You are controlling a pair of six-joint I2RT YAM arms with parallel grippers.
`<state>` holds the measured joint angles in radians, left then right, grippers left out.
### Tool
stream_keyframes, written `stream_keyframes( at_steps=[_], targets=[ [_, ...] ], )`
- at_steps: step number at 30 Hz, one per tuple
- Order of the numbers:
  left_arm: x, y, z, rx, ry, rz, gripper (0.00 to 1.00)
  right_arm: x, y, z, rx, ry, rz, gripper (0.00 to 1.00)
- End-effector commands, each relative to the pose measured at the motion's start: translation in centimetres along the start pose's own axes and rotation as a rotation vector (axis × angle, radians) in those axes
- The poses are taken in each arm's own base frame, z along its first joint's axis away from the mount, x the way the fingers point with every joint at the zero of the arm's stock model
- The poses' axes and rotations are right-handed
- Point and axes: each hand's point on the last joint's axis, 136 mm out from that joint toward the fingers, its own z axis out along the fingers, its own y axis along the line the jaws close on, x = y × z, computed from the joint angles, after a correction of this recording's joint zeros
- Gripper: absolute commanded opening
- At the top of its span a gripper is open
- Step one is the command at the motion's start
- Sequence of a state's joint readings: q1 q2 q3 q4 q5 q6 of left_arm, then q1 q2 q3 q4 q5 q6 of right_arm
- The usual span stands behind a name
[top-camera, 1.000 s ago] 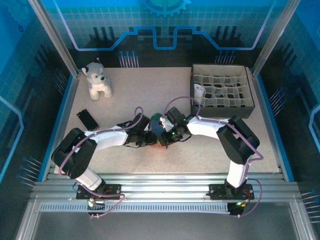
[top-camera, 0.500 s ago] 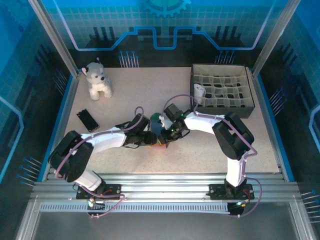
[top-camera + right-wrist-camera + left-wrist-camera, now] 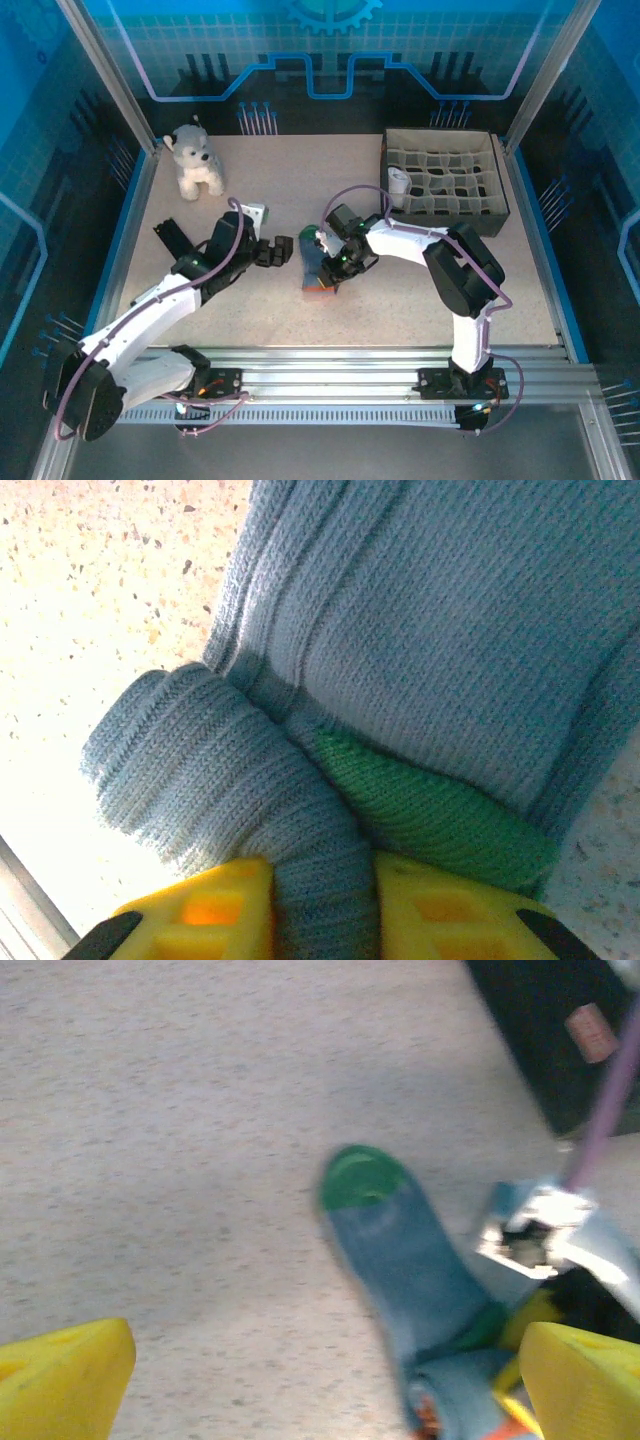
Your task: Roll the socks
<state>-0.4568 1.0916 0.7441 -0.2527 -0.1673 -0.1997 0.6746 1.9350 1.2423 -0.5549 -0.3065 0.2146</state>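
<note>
The teal-green sock (image 3: 316, 270) lies in the middle of the table, its green toe (image 3: 360, 1175) pointing away and its orange cuff (image 3: 430, 1422) nearest the front. My right gripper (image 3: 334, 264) is shut on a bunched fold of its grey-blue fabric (image 3: 320, 880), which sits squeezed between the yellow fingers (image 3: 205, 920). My left gripper (image 3: 283, 250) hangs open just left of the sock, apart from it, its yellow fingertips (image 3: 62, 1380) spread wide with bare table between them. A small white bundle (image 3: 398, 181) rests in a cell of the divider box; whether it is the white sock I cannot tell.
A dark box with white dividers (image 3: 492, 190) stands at the back right. A white-grey plush dog (image 3: 195, 160) sits at the back left. A flat black object (image 3: 172, 236) lies near the left edge, beside my left arm.
My left gripper has opened, let go of the sock and drawn back to the left. The right gripper keeps its hold and has stayed in place.
</note>
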Motion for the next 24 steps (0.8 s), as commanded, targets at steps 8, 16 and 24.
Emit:
stream_keyframes(
  at_steps=[8,16,24],
  targets=[
    [0.6,-7.3,-0.2,0.453,-0.013,0.493,0.99,2.5,-4.6,1.0,0.162,0.164,0.009,0.26],
    [7.6,-9.4,-0.4,0.634,-0.019,1.105,0.78,2.6,-5.2,1.5,0.149,0.196,-0.003,0.26],
    [9.2,-11.0,3.2,0.481,-0.179,1.402,0.53,2.5,-5.5,1.5,0.12,0.222,-0.001,0.26]
  ],
)
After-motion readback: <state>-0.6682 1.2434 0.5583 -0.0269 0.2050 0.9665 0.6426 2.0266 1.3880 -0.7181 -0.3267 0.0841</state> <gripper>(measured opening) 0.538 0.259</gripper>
